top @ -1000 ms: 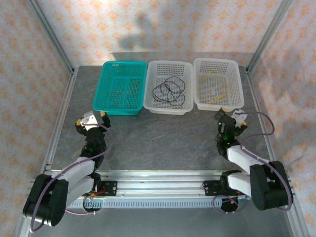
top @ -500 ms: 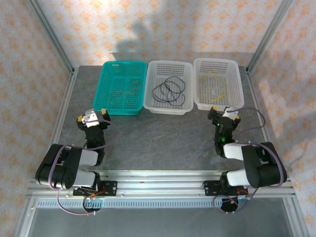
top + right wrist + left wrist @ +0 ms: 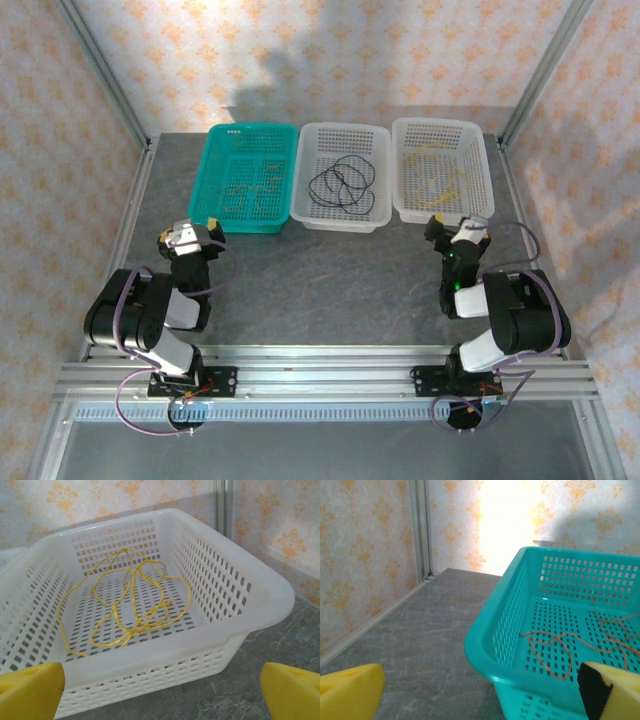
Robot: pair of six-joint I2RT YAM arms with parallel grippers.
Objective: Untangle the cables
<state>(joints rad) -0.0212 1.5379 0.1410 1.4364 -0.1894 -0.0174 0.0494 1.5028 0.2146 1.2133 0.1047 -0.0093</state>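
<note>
While agape | right fingers: yellow cable ahead | left fingers: orange cable ahead

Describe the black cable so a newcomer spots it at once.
Along the far edge of the grey table sit a teal basket and two white ones. The white basket next to the teal one holds the black cable in overlapping loops. Its neighbours, an orange-brown cable and a yellow cable, differ in colour.

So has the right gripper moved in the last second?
Yes. The right gripper has edged up toward the near rim of the right white basket and now sits just short of it.
</note>
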